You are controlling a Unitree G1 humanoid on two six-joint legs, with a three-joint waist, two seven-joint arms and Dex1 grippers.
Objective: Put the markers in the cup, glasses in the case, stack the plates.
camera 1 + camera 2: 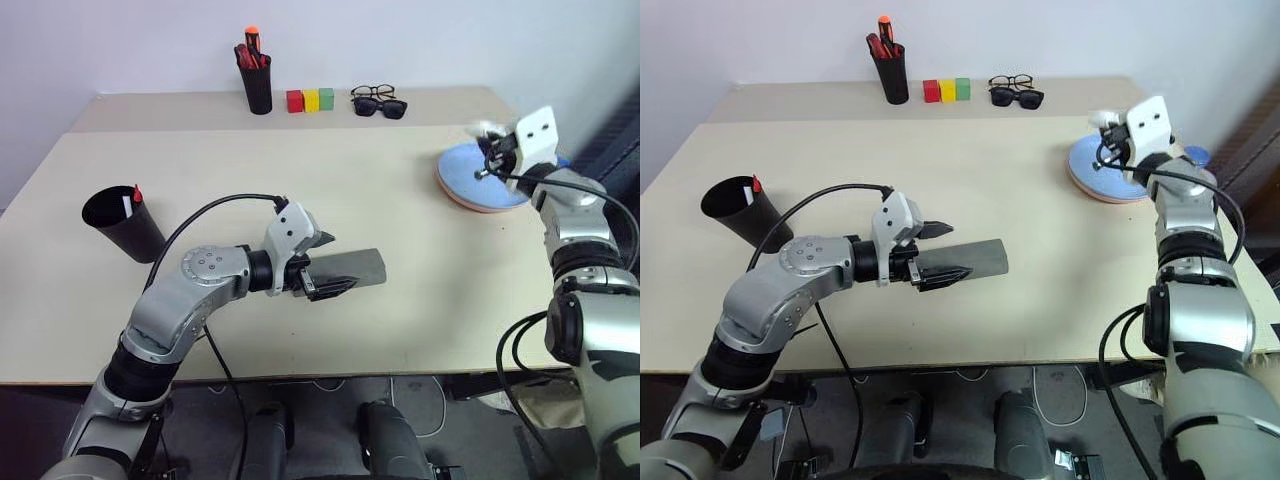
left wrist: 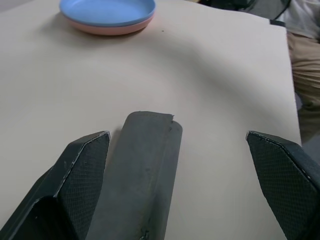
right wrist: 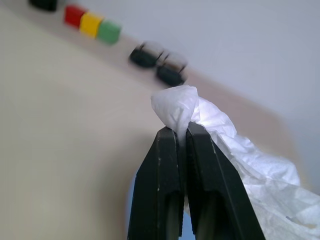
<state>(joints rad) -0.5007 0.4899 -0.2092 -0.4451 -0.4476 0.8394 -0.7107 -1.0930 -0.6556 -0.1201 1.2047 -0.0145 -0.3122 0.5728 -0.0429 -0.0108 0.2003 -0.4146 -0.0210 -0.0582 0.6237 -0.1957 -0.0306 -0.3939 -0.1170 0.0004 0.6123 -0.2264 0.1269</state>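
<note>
The grey case point(image 1: 352, 267) lies closed mid-table, and my left gripper point(image 1: 330, 265) stands open around its near end, one finger point(image 2: 82, 165) close beside it. The glasses are at the back of the table. At the far left the black cup point(image 1: 120, 225) stands upright, with a red marker tip point(image 1: 136, 193) and a white marker point(image 1: 127, 203) poking out of it. On the right the blue plate point(image 1: 470, 165) rests on the pink plate point(image 1: 462, 197). Above them my right gripper point(image 3: 181, 131) is shut on a crumpled white tissue point(image 3: 225, 145).
Along the back wall stand a black pen holder point(image 1: 257, 88) with red and orange pens, three coloured blocks point(image 1: 310, 99), a dark-framed pair of spectacles point(image 1: 372, 92) and sunglasses point(image 1: 385, 108). A black cable point(image 1: 215, 205) arcs over my left arm.
</note>
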